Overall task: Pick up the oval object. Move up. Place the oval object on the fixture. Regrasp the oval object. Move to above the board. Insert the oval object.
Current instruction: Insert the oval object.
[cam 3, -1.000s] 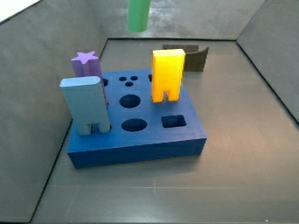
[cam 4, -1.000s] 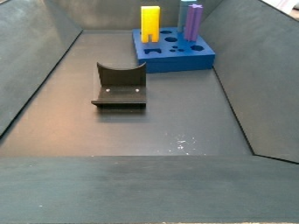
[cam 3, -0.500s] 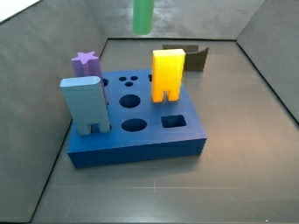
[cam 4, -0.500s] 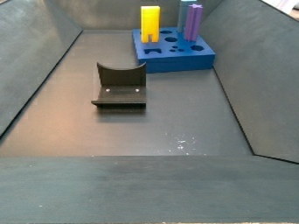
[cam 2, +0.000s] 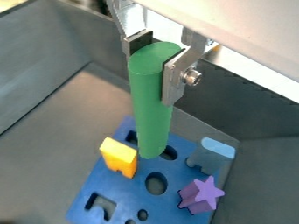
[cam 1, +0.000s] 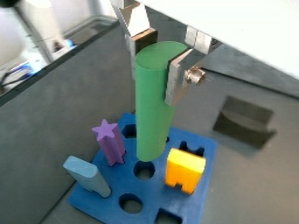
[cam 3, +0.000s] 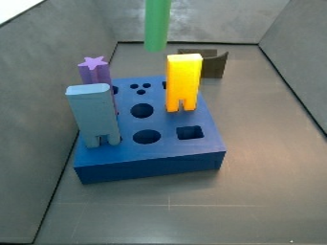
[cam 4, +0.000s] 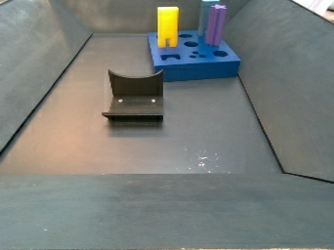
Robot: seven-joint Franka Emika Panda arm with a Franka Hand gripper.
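In both wrist views my gripper (cam 1: pixel 162 54) (cam 2: pixel 159 59) is shut on the upper end of the oval object (cam 1: pixel 155 105) (cam 2: pixel 149 103), a plain green rod hanging upright. It hangs above the blue board (cam 1: pixel 138 185) (cam 2: pixel 128 196), its lower end over an empty hole between the yellow block and the purple star peg. In a side view only the rod's lower part (cam 3: pixel 156 26) shows at the top edge, above the board (cam 3: pixel 147 158); the gripper is cut off there. The dark fixture (cam 4: pixel 133 96) (cam 3: pixel 205 61) (cam 1: pixel 247 122) stands empty on the floor away from the board (cam 4: pixel 196 57).
On the board stand a yellow forked block (cam 3: pixel 185 80) (cam 1: pixel 184 169), a grey-blue rectangular block (cam 3: pixel 94 114) (cam 1: pixel 86 176) and a purple star peg (cam 3: pixel 92 67) (cam 2: pixel 201 193). Grey walls (cam 4: pixel 39 78) enclose the floor on all sides.
The green rod has come lower and slightly to the right over the board in a side view. Nothing else has moved.
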